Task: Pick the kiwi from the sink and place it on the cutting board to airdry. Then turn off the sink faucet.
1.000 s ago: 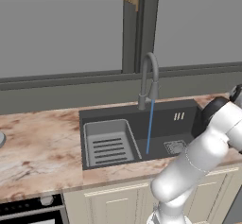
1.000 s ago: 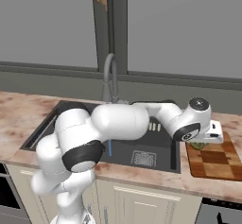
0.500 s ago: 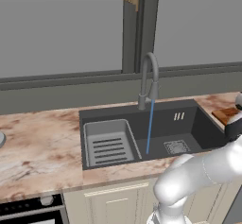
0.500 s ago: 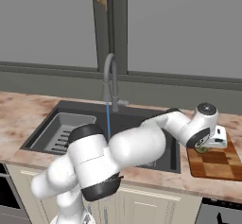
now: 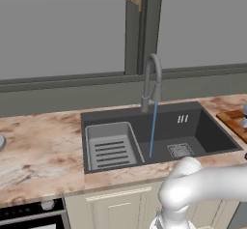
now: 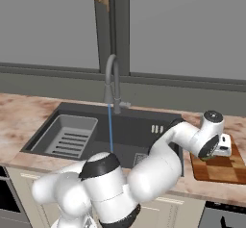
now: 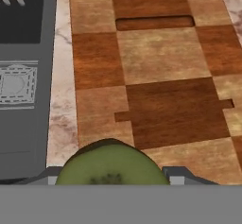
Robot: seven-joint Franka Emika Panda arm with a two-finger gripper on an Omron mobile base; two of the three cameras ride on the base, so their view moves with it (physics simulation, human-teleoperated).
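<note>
Clamped between the claw fingertips, the kiwi shows its green cut face at the bottom of the hand view, with a grey finger pad tight against each side. It hangs over the near end of the cutting board, above the checkered blocks; whether it touches the wood cannot be told from here.

From the right base camera the claw sits at the far end of the outstretched white arm, over the left part of the cutting board, and a small speck of green shows just beneath it.

The board lies flat on the pinkish marbled worktop, just to the right of the sink, with a narrow strip of worktop between them. In the hand view a long slot handle is cut into the board's far end, and the sink's dark wall and square drain grate lie along the left.

Water runs in a thin blue stream from the sink faucet, which rises behind the basin, and falls to the basin floor beside the grey ribbed tray in the sink's left half.
</note>
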